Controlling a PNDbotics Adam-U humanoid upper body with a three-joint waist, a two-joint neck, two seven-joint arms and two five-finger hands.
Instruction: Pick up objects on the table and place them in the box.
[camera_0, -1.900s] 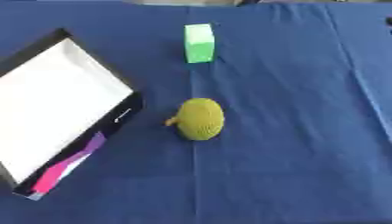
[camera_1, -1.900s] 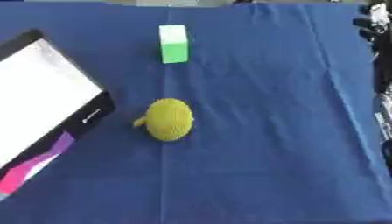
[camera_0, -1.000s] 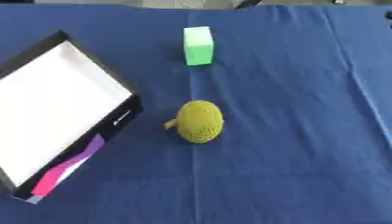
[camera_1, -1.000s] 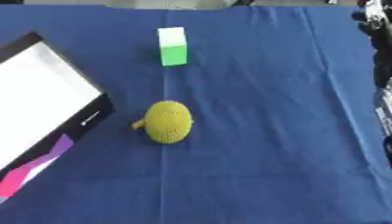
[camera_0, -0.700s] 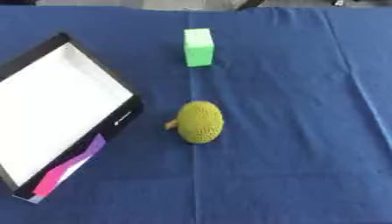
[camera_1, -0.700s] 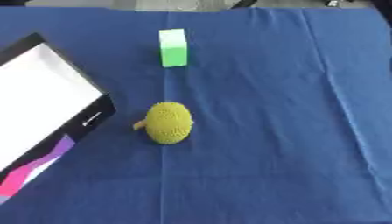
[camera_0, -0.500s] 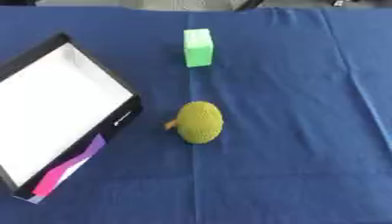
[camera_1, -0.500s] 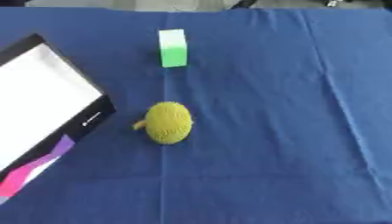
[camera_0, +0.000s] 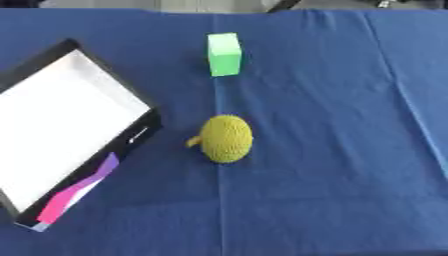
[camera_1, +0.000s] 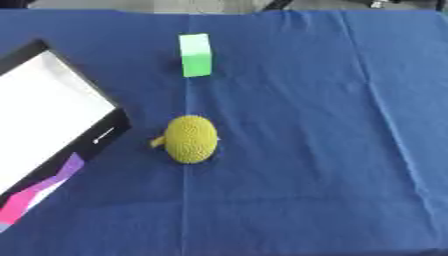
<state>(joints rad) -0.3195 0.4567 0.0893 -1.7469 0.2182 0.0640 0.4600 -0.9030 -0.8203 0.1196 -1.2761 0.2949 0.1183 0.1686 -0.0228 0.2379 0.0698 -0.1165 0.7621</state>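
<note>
- Overhead, a blue tablecloth (camera_0: 332, 150) covers the whole work surface, a straight crease running down its middle from 12 o'clock to 6 o'clock.
- At 9 o'clock lies the box (camera_0: 61, 130), a shallow open tray with black walls and a plain white inside, set askew so one corner points toward 11 o'clock. Nothing can be seen inside it.
- Its outer wall facing 4 o'clock carries a small white mark, and lower down a purple and pink band (camera_0: 79, 192) runs toward the 7 o'clock corner.
- Near the centre rests a yellow-green crocheted fruit (camera_0: 226, 138), oval, lying on the crease with a short stub of stem pointing toward 9 o'clock. It sits just beside the box's near wall but apart from it.
- Toward 12 o'clock stands a bright green block (camera_0: 224, 54), upright on the cloth, well apart from the crocheted fruit and close to the crease.
- Neither of the robot's hands shows in either eye's view, so whether their fingers are spread or curled cannot be told.
- Both objects lie on the cloth, outside the box.
- Along the far edge, a strip of pale floor and dark shapes can be made out only dimly.
</note>
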